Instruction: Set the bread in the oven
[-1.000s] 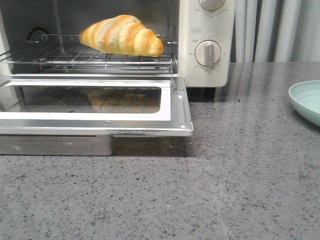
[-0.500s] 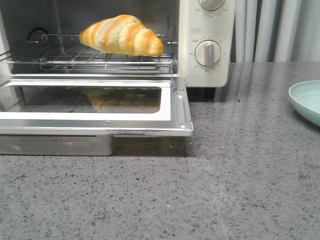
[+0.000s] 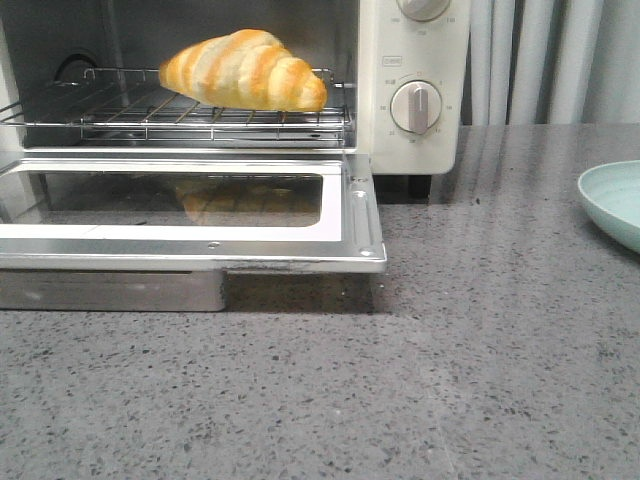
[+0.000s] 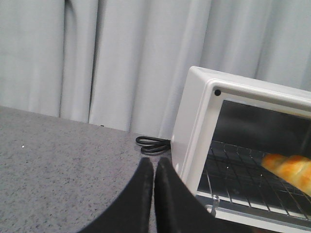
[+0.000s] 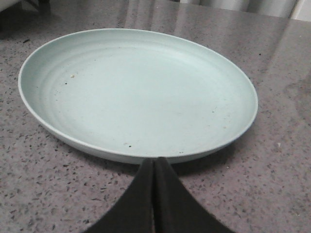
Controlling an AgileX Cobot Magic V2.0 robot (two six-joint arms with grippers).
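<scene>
Golden-brown bread sits on the wire rack inside your oven, door dropped flat. Only the wrist views show your grippers — left gripper pressed closed beside the oven's outer wall, bread well apart; right gripper closed, empty, at the pale green plate rim. Grey counter lies open before the door edge.

A grey speckled stone counter fills the lower frame, softly reflecting light. Pale pleated curtains hang behind it at upper right.
</scene>
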